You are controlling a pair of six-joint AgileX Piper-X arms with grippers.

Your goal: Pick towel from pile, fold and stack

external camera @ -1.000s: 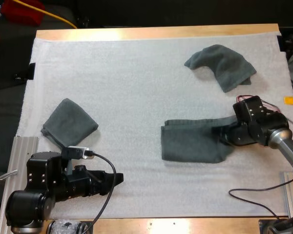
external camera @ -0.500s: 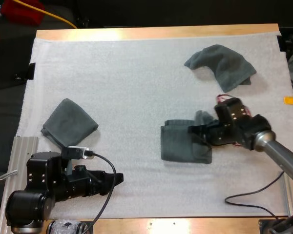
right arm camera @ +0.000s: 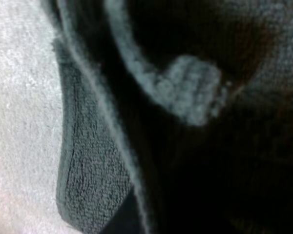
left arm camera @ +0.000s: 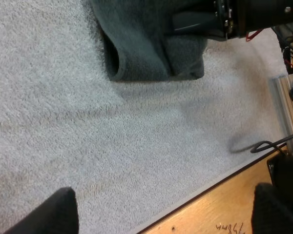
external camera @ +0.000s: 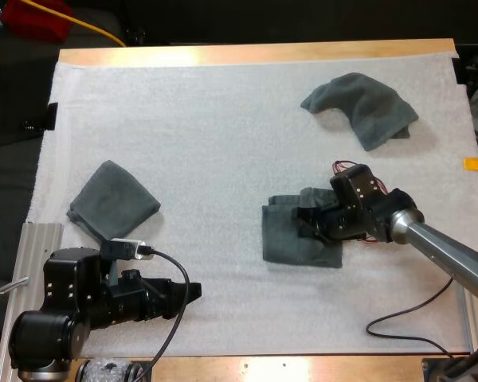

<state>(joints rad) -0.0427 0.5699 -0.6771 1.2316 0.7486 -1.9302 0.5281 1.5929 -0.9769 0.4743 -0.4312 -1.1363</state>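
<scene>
1. Three towels lay on the mat (external camera: 223, 119): at the left a folded towel (external camera: 113, 199), near my left gripper (external camera: 193, 292), which idled with its fingers apart.
2. Centre-right, the middle towel (external camera: 287, 239) lay partly doubled over, with my right gripper (external camera: 312, 224) clamped on its carried edge.
3. That edge was best laid flush with the towel's left edge, then released low.
4. Far right waited a crumpled towel (external camera: 366, 107).
5. Compared with a second earlier, the right gripper had travelled left and the middle towel had grown narrower.
</scene>
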